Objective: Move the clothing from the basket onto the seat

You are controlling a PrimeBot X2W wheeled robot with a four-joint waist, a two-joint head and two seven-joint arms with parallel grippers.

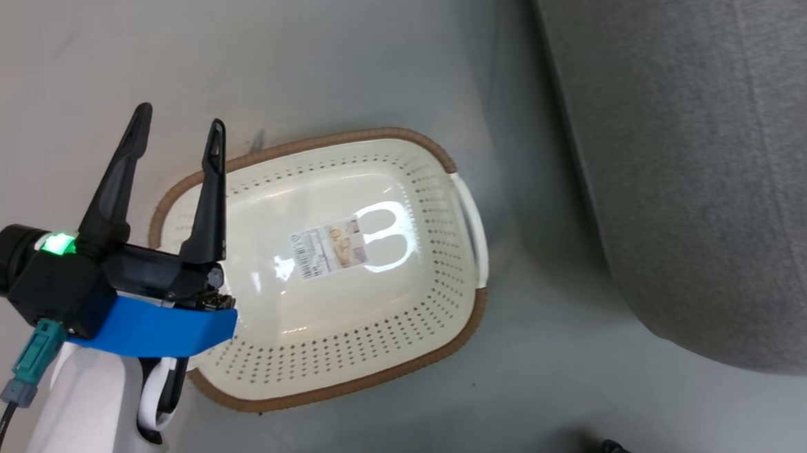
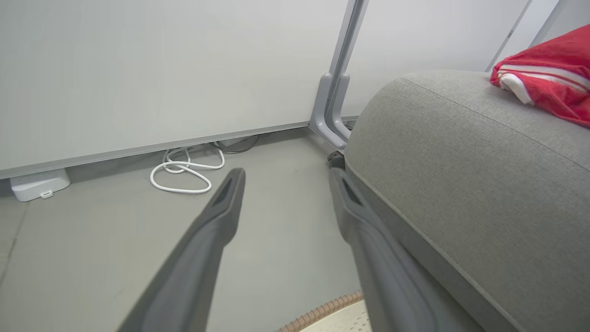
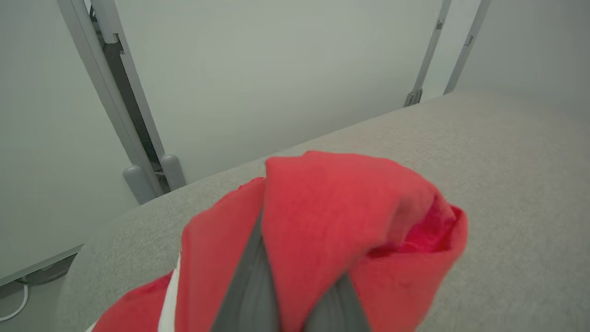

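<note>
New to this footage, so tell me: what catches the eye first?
Bright red clothing, pinched in the shut fingers of the right gripper over the grey sofa. Next, the cream basket on the floor beside the sofa, the open left gripper by its rim.

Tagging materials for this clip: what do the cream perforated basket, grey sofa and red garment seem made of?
Cream perforated laundry basket: likely moulded plastic, glossy, as lights reflect off it; the brown rim looks woven, perhaps moulded too. Light grey sofa: matte woven upholstery, with visible weave and seam. Bright red garment: soft cloth, folding and draping limply.
</note>
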